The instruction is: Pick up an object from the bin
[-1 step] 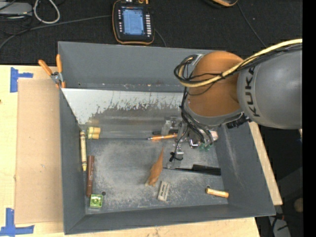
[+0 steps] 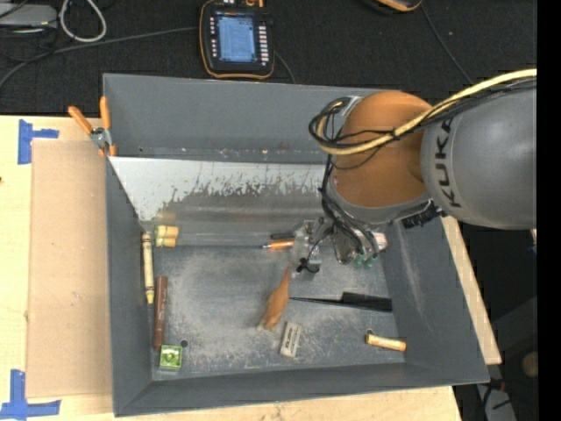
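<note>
Several small things lie spread in the bin (image 2: pixel 219 121), and the gripper (image 2: pixel 307 257), open or closed I cannot tell, hangs just beside a short orange stick (image 2: pixel 279 246) near the back middle, probably light, stiff and rolling easily, best pinched across its middle.

Floor of the bin (image 2: pixel 210 296) lies open left of centre; 3 things, a brown wooden tool (image 2: pixel 276 301), black comb (image 2: pixel 346 301) and grey block (image 2: pixel 290 338), clutter the near middle.
</note>
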### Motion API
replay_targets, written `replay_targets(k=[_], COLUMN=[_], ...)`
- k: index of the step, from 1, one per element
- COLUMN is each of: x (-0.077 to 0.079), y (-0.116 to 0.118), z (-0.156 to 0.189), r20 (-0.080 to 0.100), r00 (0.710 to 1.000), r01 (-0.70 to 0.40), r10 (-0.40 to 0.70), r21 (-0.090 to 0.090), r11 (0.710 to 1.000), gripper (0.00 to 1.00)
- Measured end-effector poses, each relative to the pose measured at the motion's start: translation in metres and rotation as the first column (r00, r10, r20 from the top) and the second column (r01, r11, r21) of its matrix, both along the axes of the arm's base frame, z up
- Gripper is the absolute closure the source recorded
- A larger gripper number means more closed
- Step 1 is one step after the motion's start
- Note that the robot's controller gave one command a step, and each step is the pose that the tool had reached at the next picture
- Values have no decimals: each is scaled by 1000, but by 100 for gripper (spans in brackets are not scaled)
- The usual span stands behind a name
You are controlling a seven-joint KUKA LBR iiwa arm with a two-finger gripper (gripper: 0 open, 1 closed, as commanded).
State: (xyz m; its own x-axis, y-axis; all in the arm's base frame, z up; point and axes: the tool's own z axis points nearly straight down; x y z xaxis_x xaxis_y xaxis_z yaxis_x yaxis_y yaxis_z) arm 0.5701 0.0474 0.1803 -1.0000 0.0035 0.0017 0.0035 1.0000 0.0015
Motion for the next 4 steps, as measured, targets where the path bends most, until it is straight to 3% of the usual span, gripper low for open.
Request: replay_targets(k=[1,2,3,4], x=[0,0,33,30], y=[0,0,-10,-27], z=[0,0,-33,-10], r20=[0,0,-1,4], r00=[1000,1000,1000,996], r01=[0,0,-6,-85], r10=[0,0,6,85], r21=[0,0,0,1], r11=[1000,1000,1000,996], gripper=[0,0,0,0])
